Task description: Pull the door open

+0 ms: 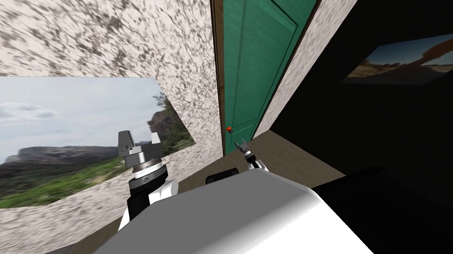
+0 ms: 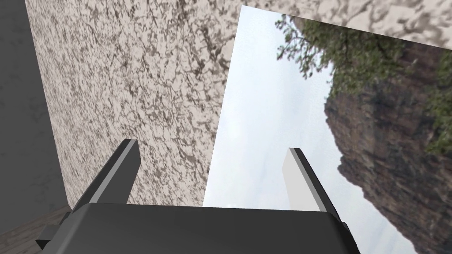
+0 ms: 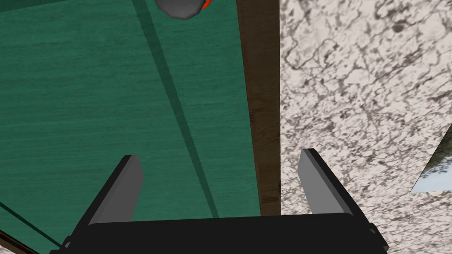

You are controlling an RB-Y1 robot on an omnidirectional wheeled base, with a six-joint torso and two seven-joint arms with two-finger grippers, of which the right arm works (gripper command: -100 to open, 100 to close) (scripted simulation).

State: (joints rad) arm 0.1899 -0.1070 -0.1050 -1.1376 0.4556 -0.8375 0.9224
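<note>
A green panelled door (image 1: 256,58) stands in a dark brown frame (image 1: 218,85), with a small grey and red knob (image 1: 229,129) near its frame-side edge. My right gripper (image 1: 242,146) hangs open a little below and beside the knob, apart from it. In the right wrist view the door (image 3: 97,110) lies close ahead, the knob (image 3: 181,8) sits well beyond the fingertips, and my right gripper (image 3: 218,163) straddles the door's edge and the brown frame (image 3: 260,110). My left gripper (image 1: 139,140) is raised by the window, open (image 2: 212,158) and empty.
Speckled stone walls (image 1: 119,36) flank the door on both sides. A large window (image 1: 51,137) with a landscape is at the left. A black area (image 1: 406,147) with a hanging picture (image 1: 406,60) lies to the right. Brown floor (image 1: 280,154) runs before the door.
</note>
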